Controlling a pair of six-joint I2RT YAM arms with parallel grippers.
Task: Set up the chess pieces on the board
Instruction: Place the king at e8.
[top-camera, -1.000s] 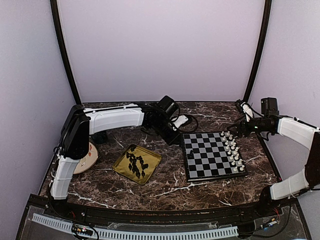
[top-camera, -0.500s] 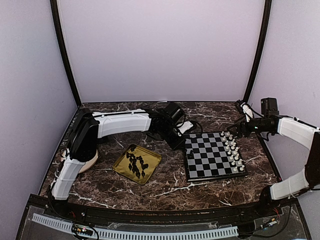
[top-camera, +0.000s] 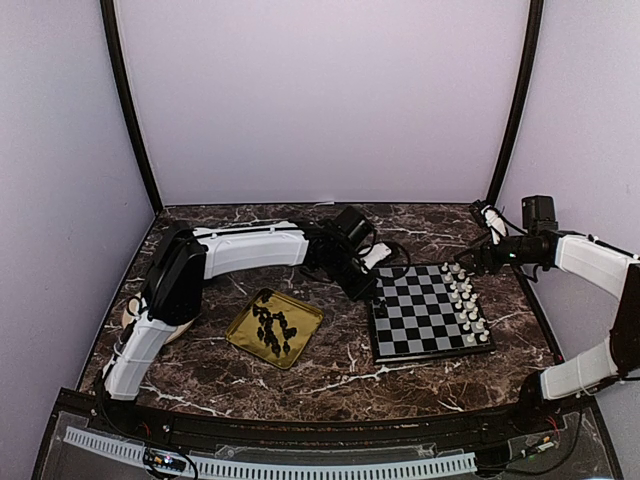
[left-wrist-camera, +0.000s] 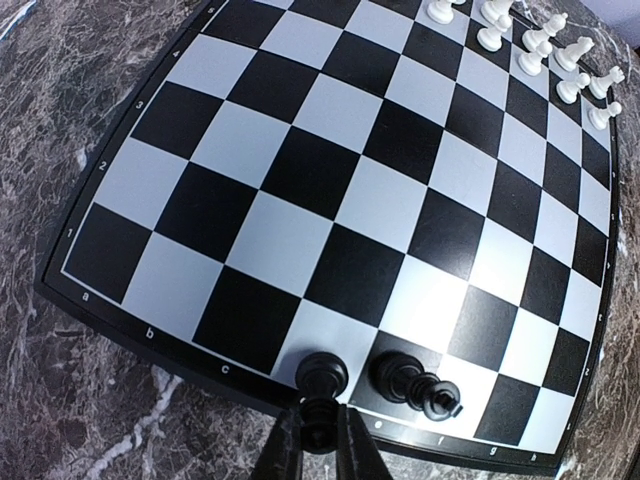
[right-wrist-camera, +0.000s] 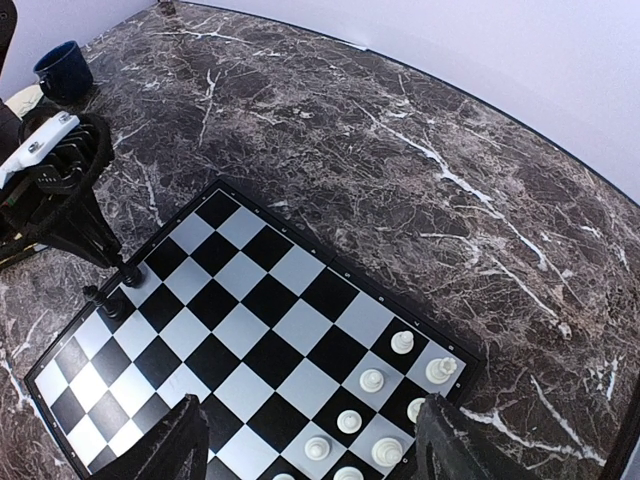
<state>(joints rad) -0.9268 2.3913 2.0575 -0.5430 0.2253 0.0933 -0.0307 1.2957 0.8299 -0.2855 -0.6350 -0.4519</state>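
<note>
On the board (left-wrist-camera: 350, 200), edge row nearest the L arm, a black piece (left-wrist-camera: 321, 376) is clamped in the closed L pincer (left-wrist-camera: 318, 445), beside a placed neighbour (left-wrist-camera: 412, 384). Step looks like seating. Next: release, lift straight, go to tray (top-camera: 275, 328). R pincer (right-wrist-camera: 310, 445) is wide open, empty, above the white pieces (right-wrist-camera: 372, 381).

You have the board (top-camera: 420, 322) lying flat on the counter (top-camera: 330, 375), black and pale squares inside a thin dark rim. White pieces (top-camera: 465, 300) stand in two files along its right edge. Two black pieces (left-wrist-camera: 405, 380) sit at its left edge, one nipped between the left fingers (left-wrist-camera: 285, 455). The other black chessmen (top-camera: 272, 328) lie heaped in the gold tray (top-camera: 238, 333).
</note>
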